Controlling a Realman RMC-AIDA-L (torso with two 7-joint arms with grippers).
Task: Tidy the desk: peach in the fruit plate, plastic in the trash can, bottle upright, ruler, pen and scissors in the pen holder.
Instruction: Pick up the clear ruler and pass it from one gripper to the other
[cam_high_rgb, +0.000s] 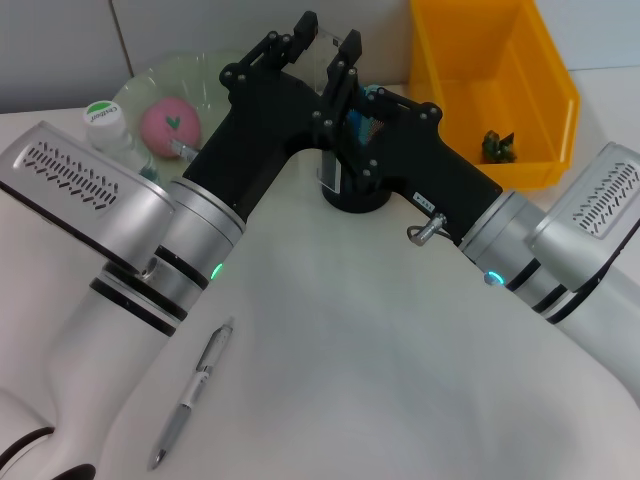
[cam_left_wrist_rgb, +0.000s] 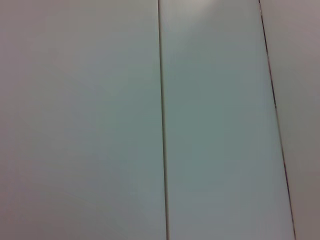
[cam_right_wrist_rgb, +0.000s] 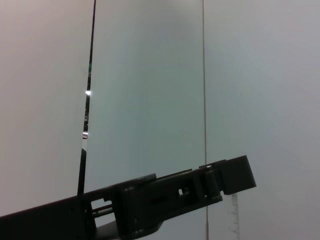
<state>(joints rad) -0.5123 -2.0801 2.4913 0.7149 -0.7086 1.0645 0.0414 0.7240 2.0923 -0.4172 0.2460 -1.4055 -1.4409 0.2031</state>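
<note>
A clear ruler (cam_high_rgb: 330, 40) is held by the left pincer (cam_high_rgb: 300, 35) above the holder (cam_high_rgb: 355, 190); vertical, centred lowering is advised.

Pink peach (cam_high_rgb: 170, 124); yellow trash can (cam_high_rgb: 545, 105); black pen holder (cam_high_rgb: 355, 192).

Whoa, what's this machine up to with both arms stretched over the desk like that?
It is tidying a desk. Both arms reach to the far side, where the left gripper and right gripper meet above the black pen holder, seemingly with a clear ruler between them. The peach already lies in the fruit plate, a bottle stands beside it, and something small and dark sits in the yellow bin. A pen still lies on the table.
</note>
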